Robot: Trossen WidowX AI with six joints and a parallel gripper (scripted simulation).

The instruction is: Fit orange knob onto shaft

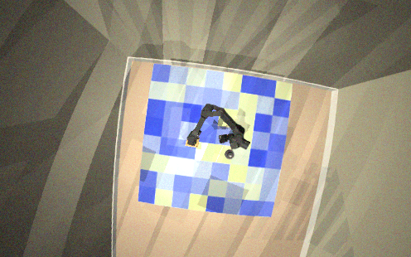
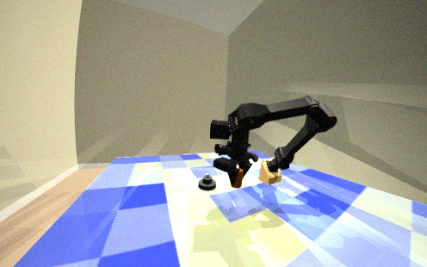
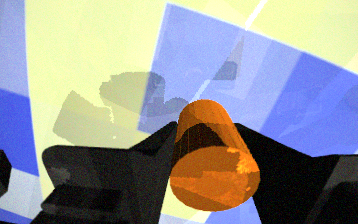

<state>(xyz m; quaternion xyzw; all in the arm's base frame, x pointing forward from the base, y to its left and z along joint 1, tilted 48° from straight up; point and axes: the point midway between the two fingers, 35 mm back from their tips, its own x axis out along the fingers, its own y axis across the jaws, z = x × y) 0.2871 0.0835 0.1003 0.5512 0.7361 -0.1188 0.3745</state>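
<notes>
The orange knob point(image 2: 238, 177) point(image 3: 215, 179) is held between the two black fingers of my gripper point(image 2: 237, 176) point(image 3: 204, 127), which is shut on it. The knob hangs a little above the mat in the exterior view; its underside and hole are hidden. The dark round pedestal point(image 1: 229, 157) point(image 2: 207, 185) stands on the mat beside the gripper, apart from the knob. The silver shaft point(image 2: 207, 176) sticks up from it, bare. Its flat side is too small to make out. The pedestal is out of the wrist view.
The arm's base sits on a light wooden block point(image 1: 192, 145) point(image 2: 269, 173), to the right of the knob in the exterior view. A blue, white and yellow checkered mat point(image 1: 163, 112) point(image 2: 133, 215) lies under everything. The arm's shadows fall on the mat.
</notes>
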